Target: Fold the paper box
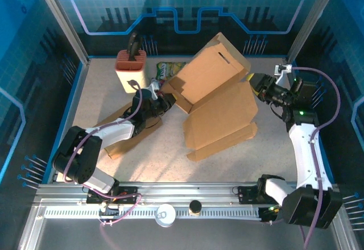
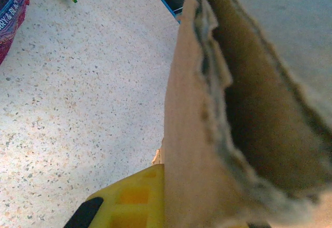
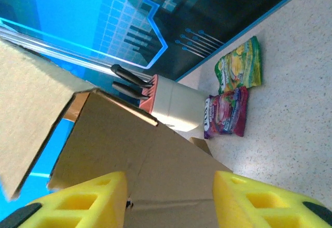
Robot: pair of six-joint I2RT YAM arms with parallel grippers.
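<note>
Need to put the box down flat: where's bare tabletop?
Bare: the near strip between cardboard box and front rail; also left of the knife block. Crowded: the snack bags behind the box, and the flat cardboard under the left arm.

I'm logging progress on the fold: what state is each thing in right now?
Paper box: half-folded, flaps open, tilted up.
Left gripper: shut on a box flap.
Right gripper: open, beside the box.
Knife block: upright, knives in.
Snack bags: lying flat.
Cardboard sheet: lying flat, unfolded.
</note>
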